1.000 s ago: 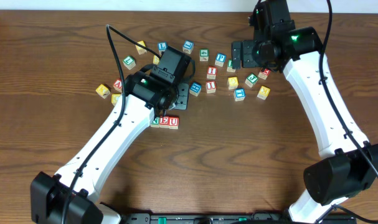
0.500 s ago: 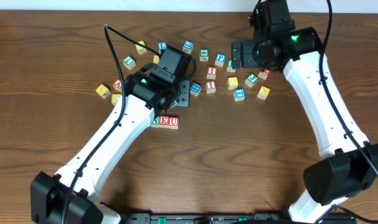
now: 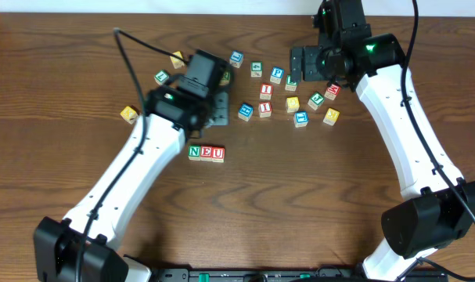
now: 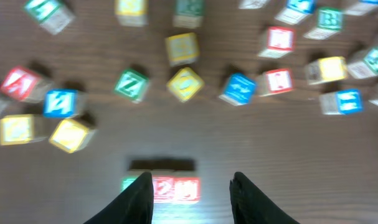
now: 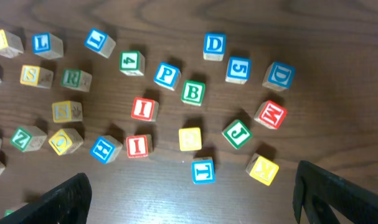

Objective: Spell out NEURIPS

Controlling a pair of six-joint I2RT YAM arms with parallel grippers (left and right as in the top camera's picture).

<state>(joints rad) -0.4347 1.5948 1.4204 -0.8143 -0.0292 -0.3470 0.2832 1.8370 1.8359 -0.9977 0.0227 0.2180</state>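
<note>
A row of cubes reading N, E, U [image 3: 206,153] lies on the wooden table; in the left wrist view the row [image 4: 176,188] shows blurred, just beyond my fingertips. My left gripper [image 3: 216,113] [image 4: 190,178] hovers behind the row, open, nothing between its fingers. In the right wrist view the loose cubes include green R [image 5: 71,78], blue P [image 5: 167,74] [image 3: 277,75], two red I cubes [image 5: 143,109] [image 5: 138,145] and a yellow-faced cube [image 5: 30,75]. My right gripper [image 3: 306,66] [image 5: 192,173] hangs wide open above this scatter, holding nothing.
Other cubes lie mixed in: blue D [image 5: 214,45], green B [image 5: 192,92], red M [image 5: 270,114], green J [image 5: 236,133], blue T [image 5: 203,169], yellow K [image 5: 263,168], green Z [image 4: 132,85]. A black cable [image 3: 132,52] arcs over the left arm.
My left gripper has pulled back from over the N, E, U row toward the far left, leaving the row uncovered. The right arm has stayed put.
</note>
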